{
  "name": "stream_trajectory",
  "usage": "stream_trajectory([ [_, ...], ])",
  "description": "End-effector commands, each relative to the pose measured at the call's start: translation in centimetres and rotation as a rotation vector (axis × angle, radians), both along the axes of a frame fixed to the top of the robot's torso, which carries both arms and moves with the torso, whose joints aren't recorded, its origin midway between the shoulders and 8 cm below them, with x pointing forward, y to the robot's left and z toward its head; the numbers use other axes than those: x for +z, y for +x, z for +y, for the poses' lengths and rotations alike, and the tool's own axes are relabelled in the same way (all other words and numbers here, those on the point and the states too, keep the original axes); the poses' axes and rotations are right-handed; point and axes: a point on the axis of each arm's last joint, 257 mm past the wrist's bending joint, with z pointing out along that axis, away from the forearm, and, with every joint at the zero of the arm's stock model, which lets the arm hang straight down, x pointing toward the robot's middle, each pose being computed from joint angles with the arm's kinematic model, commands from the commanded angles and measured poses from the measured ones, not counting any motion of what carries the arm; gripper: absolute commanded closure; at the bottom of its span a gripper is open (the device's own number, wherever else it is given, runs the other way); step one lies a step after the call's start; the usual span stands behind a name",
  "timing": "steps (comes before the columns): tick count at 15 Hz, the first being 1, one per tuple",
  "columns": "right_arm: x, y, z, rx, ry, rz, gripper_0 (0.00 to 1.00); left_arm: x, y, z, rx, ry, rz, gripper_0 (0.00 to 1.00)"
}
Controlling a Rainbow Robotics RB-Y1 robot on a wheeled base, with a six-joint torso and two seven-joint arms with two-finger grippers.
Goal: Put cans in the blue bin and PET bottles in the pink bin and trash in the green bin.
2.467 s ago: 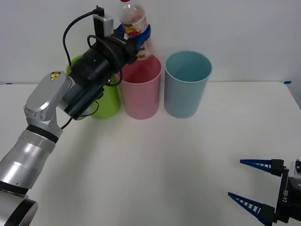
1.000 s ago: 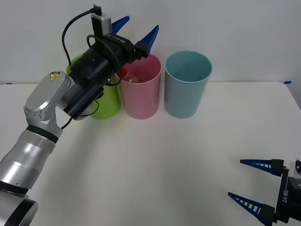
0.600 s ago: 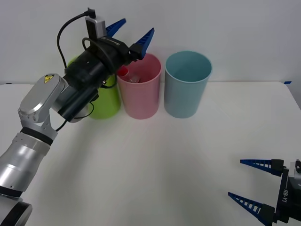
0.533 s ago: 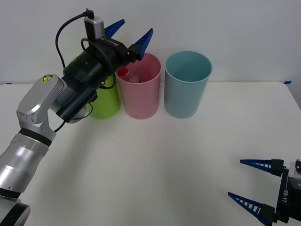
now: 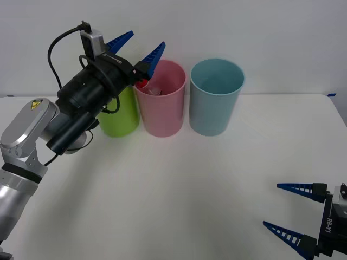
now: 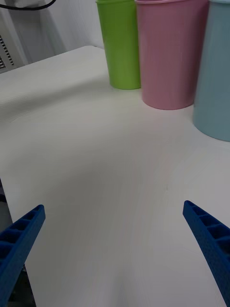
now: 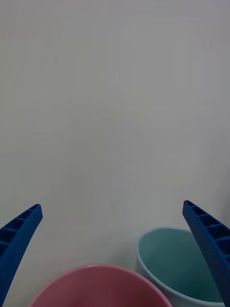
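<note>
My left gripper (image 5: 134,44) hangs in the air over the near-left rim of the pink bin (image 5: 161,100), its blue fingers spread wide with nothing between them, and my right gripper (image 5: 293,211) waits low at the near right of the desk (image 5: 184,184), fingers apart too and holding nothing. The PET bottle (image 5: 146,86) lies inside the pink bin, where I can make out its red cap and a bit of clear body against the inner wall, so I judge the bottle step as finished and the retreat as the step in hand. For that I need to draw my left arm away from the bins without clipping the pink rim or the green bin (image 5: 118,115), which stands just beside it and is partly covered by my forearm. I see no can or trash on the desk, so what comes after that I cannot say. Most of the bottle is hidden by the bin wall, so I cannot tell how it rests. The blue bin (image 5: 216,96) looks empty as far down as I can see, but its bottom is out of sight, and so is the inside of the green bin.
</note>
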Motion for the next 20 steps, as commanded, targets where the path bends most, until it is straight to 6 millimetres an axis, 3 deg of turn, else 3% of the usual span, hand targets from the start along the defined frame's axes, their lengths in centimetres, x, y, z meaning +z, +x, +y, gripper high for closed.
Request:
stream_trajectory([
  [1,0.0,0.0,0.0,0.0,0.0,0.0,0.0,-0.4,-0.9,1.1,-0.005,0.0,0.002,0.0],
  [12,0.0,0.0,0.0,0.0,0.0,0.0,0.0,-3.4,-6.3,8.0,-0.002,0.04,-0.003,0.0],
  [20,0.0,0.0,0.0,0.0,0.0,0.0,0.0,-8.8,-11.5,13.8,0.06,0.172,0.051,0.0],
])
